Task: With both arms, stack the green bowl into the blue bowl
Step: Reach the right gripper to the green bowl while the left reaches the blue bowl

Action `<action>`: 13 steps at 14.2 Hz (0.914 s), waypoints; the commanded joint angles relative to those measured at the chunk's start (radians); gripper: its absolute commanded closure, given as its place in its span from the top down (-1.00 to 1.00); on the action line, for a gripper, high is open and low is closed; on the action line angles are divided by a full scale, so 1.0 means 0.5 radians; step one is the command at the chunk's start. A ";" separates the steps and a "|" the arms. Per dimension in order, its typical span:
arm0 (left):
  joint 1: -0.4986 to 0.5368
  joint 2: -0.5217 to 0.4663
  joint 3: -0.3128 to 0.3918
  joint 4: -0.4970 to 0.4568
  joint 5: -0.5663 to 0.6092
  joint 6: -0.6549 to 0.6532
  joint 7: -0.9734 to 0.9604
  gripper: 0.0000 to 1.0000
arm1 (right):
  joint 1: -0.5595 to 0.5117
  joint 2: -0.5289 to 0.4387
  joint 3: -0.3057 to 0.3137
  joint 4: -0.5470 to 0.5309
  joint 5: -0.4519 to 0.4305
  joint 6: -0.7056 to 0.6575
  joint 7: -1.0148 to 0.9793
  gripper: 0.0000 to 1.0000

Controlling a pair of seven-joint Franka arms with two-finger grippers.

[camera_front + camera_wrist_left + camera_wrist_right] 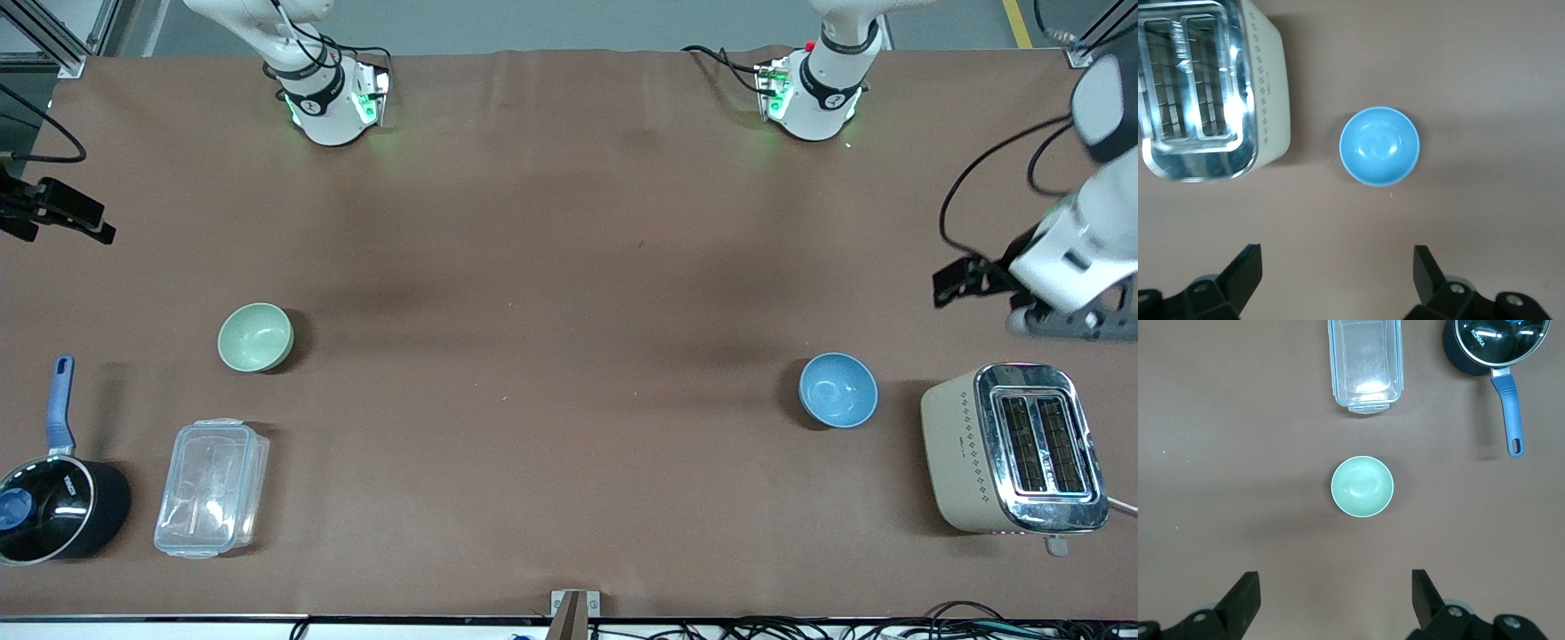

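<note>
A pale mint-green bowl (255, 336) and a sky-blue bowl (837, 389) sit on a brown bench (551, 293). A cream toaster (1013, 449) with chrome top and dotted diamond pattern stands at the left arm's end; a black saucepan (53, 507) with blue handle occupies the near corner by a clear plastic container (212, 488).

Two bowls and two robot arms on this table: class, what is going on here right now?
Nothing is being held yet. The green bowl sits empty toward the right arm's end of the table, the blue bowl empty toward the left arm's end, beside the toaster. The right gripper hangs open above the green bowl, and the left gripper hangs open above the blue bowl. The bowls are far apart; stacking has not begun.
</note>
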 commanded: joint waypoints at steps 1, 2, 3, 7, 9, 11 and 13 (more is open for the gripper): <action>0.034 0.218 -0.008 -0.018 0.043 0.275 -0.096 1.00 | -0.012 -0.018 -0.010 -0.176 0.022 0.147 -0.013 1.00; 0.043 0.285 -0.008 -0.046 0.046 0.361 -0.181 1.00 | -0.012 -0.018 -0.022 -0.286 0.022 0.242 -0.016 1.00; 0.043 0.341 -0.008 -0.067 0.046 0.417 -0.237 1.00 | -0.012 -0.015 -0.050 -0.378 0.022 0.343 -0.034 1.00; 0.049 0.503 0.008 -0.184 0.052 0.708 -0.259 1.00 | -0.015 0.038 -0.068 -0.713 0.022 0.791 -0.075 1.00; 0.095 0.583 0.005 -0.199 0.134 0.794 -0.259 1.00 | -0.015 0.157 -0.075 -0.763 0.019 0.914 -0.078 1.00; 0.095 0.638 0.005 -0.218 0.208 0.841 -0.262 0.92 | -0.018 0.273 -0.111 -0.760 0.010 0.967 -0.114 1.00; 0.098 0.669 0.005 -0.276 0.208 0.896 -0.262 0.78 | -0.036 0.375 -0.151 -0.760 0.013 1.022 -0.194 1.00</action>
